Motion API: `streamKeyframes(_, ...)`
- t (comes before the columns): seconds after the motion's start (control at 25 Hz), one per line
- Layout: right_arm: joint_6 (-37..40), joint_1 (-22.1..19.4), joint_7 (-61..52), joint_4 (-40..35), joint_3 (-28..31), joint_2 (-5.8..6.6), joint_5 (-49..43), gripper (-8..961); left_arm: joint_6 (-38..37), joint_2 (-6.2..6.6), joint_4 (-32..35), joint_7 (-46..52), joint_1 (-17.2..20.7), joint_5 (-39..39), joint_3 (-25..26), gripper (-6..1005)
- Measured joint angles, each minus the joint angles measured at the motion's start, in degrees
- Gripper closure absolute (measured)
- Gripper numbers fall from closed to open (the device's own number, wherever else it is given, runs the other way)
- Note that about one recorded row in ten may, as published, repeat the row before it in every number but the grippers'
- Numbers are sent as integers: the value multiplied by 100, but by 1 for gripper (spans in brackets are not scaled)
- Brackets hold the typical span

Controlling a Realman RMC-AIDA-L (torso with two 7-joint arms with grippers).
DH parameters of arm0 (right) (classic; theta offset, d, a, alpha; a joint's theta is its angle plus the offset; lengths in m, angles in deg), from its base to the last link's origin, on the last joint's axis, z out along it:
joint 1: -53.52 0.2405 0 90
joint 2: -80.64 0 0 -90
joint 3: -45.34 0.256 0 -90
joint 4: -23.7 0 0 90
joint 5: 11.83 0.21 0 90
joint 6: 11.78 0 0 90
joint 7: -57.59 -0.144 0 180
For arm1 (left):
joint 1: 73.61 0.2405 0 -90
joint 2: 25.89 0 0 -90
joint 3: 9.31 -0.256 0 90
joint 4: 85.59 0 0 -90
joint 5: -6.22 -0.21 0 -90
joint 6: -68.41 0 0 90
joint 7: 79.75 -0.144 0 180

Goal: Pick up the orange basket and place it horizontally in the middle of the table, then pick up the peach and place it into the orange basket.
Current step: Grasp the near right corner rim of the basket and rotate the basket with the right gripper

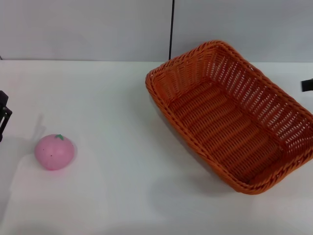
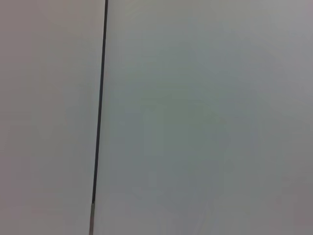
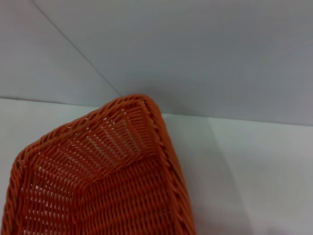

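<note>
Orange basket sits empty on white table at approx 2 o'clock, angled diagonally. Peach rests at 8 o'clock, well apart. Left gripper at 9 o'clock edge, right gripper at 3 o'clock edge; can't tell claw state for either.
</note>
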Motion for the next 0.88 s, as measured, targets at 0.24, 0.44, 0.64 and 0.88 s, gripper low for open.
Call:
streamKeyframes(0.24,-590,145,145,369,-325,-204,0,175,23,0,45,0,0,1,0,170)
streamKeyframes(0.44,-788,240,318,582,-356,-324,108,176,27,0,42,0,0,1,0,169)
streamKeyframes(0.64,-1159,350,385,944,-404,-360,140,177,31,0,32,0,-16,1,0,169)
streamKeyframes(0.88,-1688,450,485,1359,-623,-409,140,178,32,5,18,0,-31,2,0,170)
